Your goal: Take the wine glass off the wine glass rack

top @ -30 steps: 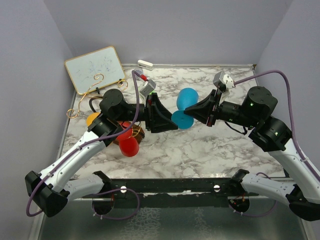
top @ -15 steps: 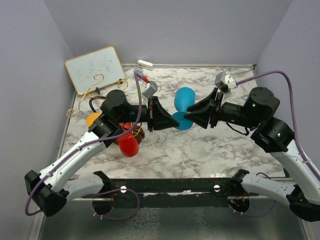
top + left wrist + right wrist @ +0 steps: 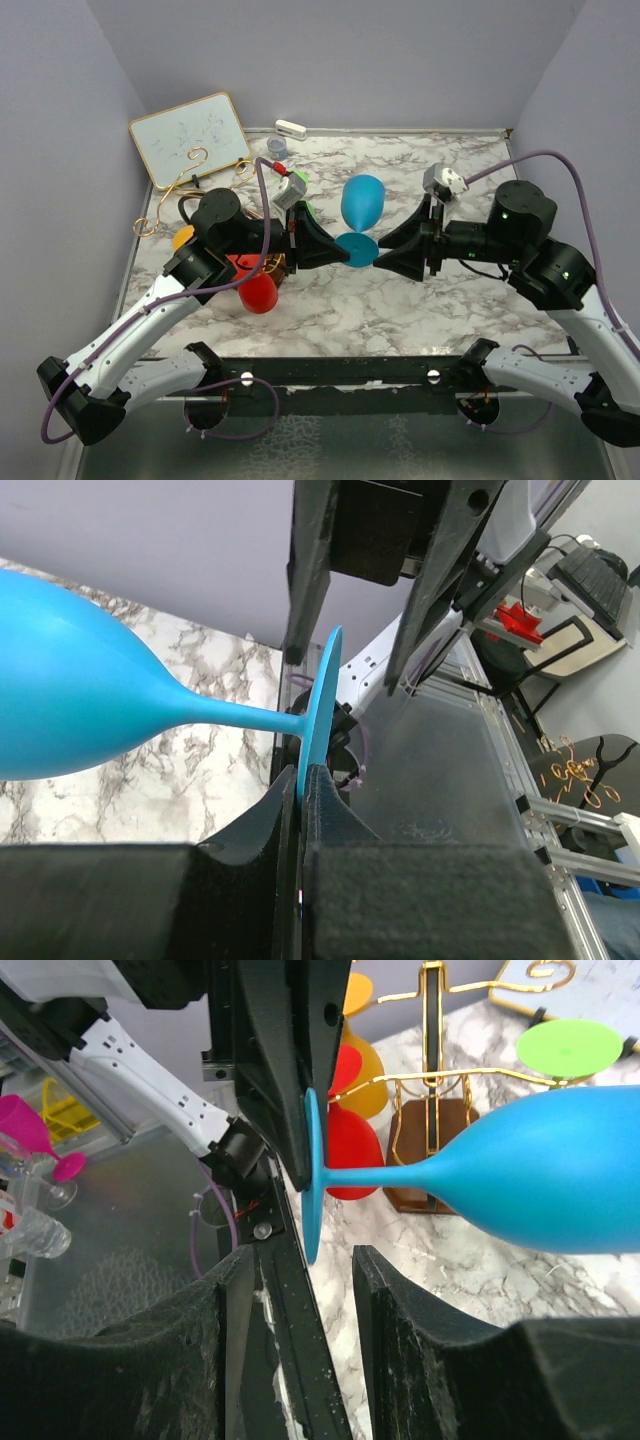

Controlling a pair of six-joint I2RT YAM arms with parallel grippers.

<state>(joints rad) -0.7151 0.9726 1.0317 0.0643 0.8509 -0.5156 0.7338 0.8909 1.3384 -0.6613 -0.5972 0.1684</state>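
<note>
The blue wine glass (image 3: 362, 200) lies on its side in the air over the middle of the marble table (image 3: 450, 310), off the rack. My left gripper (image 3: 340, 252) is shut on the rim of its round foot (image 3: 320, 700), the pads pinching the disc edge-on. My right gripper (image 3: 378, 252) faces it from the right, open. In the right wrist view the foot's (image 3: 312, 1175) rim hangs just at the gap between the fingertips and touches neither. The gold wine glass rack (image 3: 432, 1080) with its brown base (image 3: 272, 266) stands behind my left arm, holding a red glass (image 3: 258, 292) and an orange glass (image 3: 183, 238).
A white whiteboard (image 3: 190, 138) leans at the back left, with a white eraser (image 3: 290, 128) at the back edge. A green glass foot (image 3: 570, 1048) shows on the rack. Grey walls close in both sides and the back.
The glass has passed from right to left: my left gripper shut on its foot, my right gripper opened and drew back slightly. The glass shifted a little toward the near left.
</note>
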